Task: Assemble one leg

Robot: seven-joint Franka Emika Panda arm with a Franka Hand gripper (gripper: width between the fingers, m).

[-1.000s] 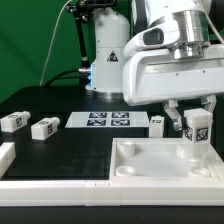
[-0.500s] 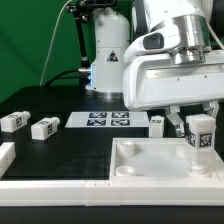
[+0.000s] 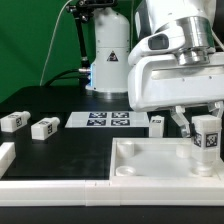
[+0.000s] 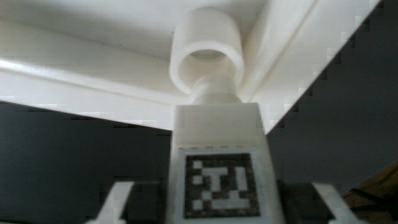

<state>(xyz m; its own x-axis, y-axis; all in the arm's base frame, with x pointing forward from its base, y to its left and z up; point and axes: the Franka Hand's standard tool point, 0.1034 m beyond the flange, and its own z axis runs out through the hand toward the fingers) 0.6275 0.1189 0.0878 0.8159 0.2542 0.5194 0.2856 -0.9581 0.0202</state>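
My gripper (image 3: 206, 124) is shut on a white leg (image 3: 207, 135) and holds it upright, tag facing out, over the near right corner of the white tabletop (image 3: 150, 162). In the wrist view the leg (image 4: 222, 150) fills the middle with its tag near the camera. Its rounded end points at the round socket in the tabletop's corner. The fingers (image 4: 121, 200) flank the leg on both sides. The leg's lower end is in view above the front rim.
Two loose legs (image 3: 12, 122) (image 3: 44, 128) lie at the exterior view's left, and a third (image 3: 157, 123) lies behind the tabletop. The marker board (image 3: 103, 120) lies at the back centre. A white block (image 3: 5, 155) sits at the front left edge. The arm's base (image 3: 108, 55) stands behind.
My gripper has carried the leg toward the exterior view's right and slightly down over the tabletop's corner. The loose legs have not moved.
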